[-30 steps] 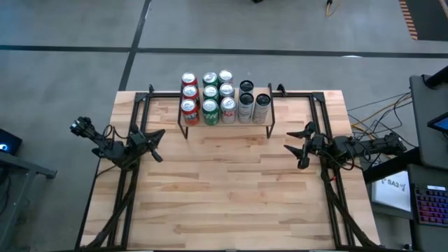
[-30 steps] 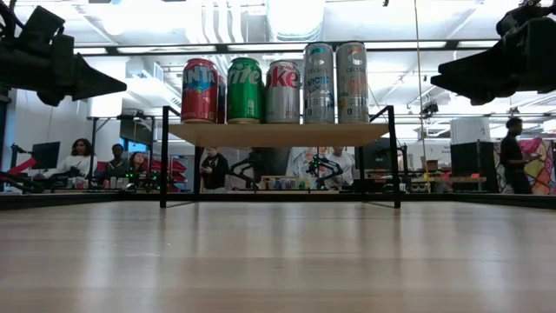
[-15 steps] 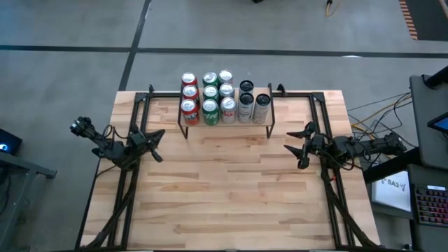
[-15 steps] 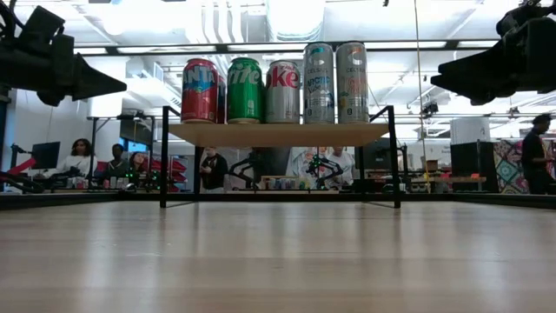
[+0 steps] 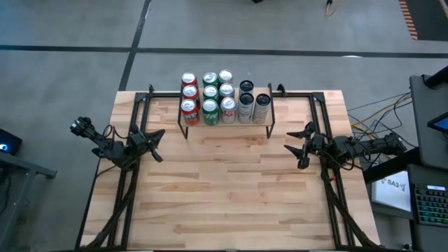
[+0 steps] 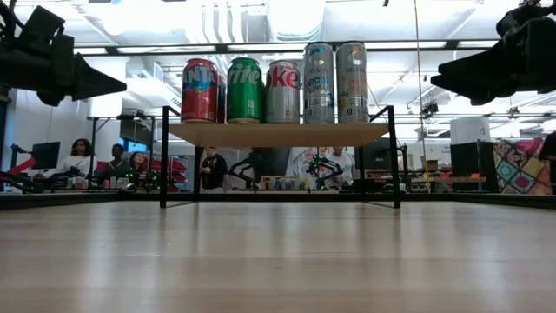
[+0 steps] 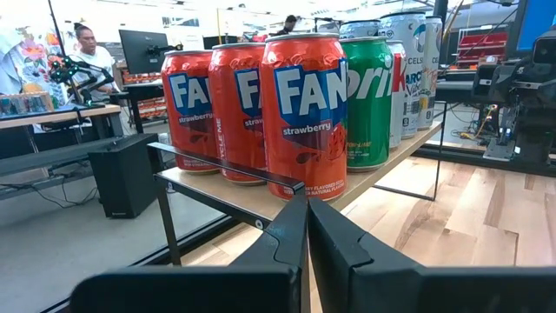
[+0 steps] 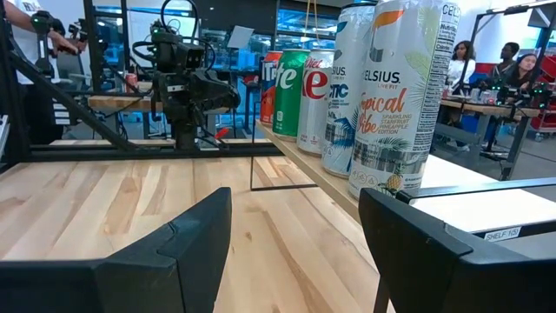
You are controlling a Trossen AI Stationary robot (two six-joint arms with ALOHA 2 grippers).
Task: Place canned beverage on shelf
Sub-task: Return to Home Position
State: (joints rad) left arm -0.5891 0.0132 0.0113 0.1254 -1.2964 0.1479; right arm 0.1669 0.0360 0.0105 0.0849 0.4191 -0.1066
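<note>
Twelve cans are standing upright on the shelf [image 6: 278, 133], which is sitting at the far edge of the wooden tabletop [image 5: 231, 196], so the placing looks finished and only the retreat to home seems to be in hand. Both arms are held up at the table's sides, well apart from the shelf. The left gripper [image 7: 307, 213] is pointing toward the shelf's end with its fingers pressed together on nothing. The right gripper [image 8: 295, 204] is facing the other end with its fingers spread wide and nothing between them.

Doing this step well probably means settling each arm at its own side without swinging inward, since a brush against the thin black legs could topple the closely packed rows.

The green Sprite cans [image 5: 210, 94] are forming a column three deep, tops glinting green from above, white lettering showing on the front one. They are sitting between the red Fanta strawberry cans [image 7: 304, 117] and the silver Diet Coke cans [image 6: 283, 91], apparently just beside or touching them. Three taller Celsius cans [image 8: 408, 96] are closing the rows on the right arm's side.
</note>
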